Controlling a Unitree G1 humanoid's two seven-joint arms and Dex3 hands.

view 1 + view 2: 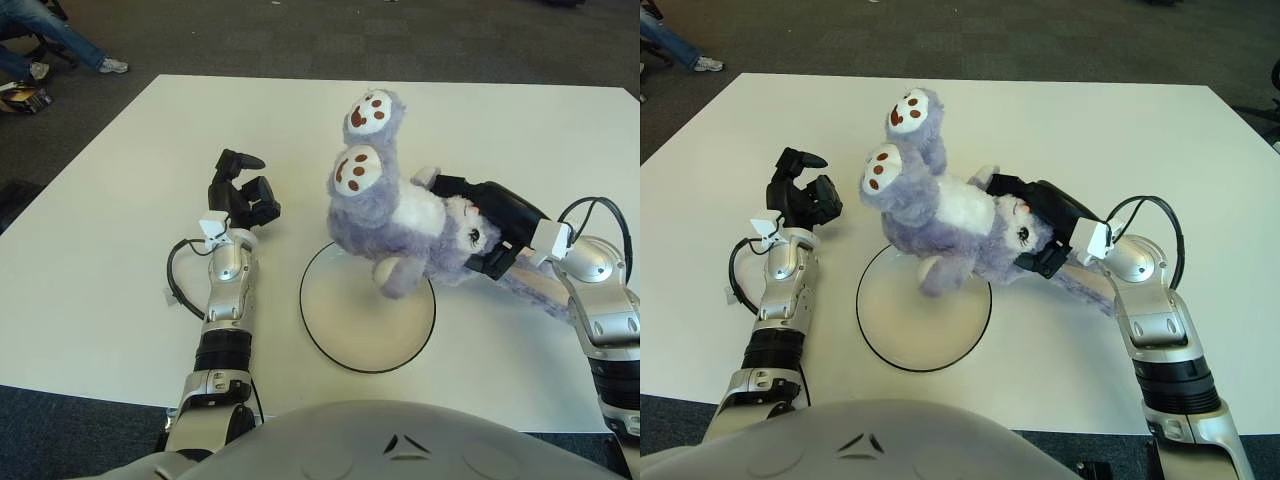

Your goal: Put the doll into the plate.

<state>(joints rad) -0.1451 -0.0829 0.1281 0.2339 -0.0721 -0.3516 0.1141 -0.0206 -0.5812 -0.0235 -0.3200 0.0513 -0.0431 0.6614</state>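
Note:
A purple plush doll (395,215) with a white belly hangs upside down, feet with brown paw pads pointing up. My right hand (495,232) is shut on the doll's head end, to the right of the plate. The doll's body and one arm hang over the upper right part of the white plate (350,330), which has a dark rim. Its long ear or tail trails on the table under my right forearm. My left hand (243,195) shows left of the plate, fingers curled and holding nothing.
The white table (110,230) fills the view, its near edge just below the plate. A person's legs (50,35) and some items on the dark floor show at the far left.

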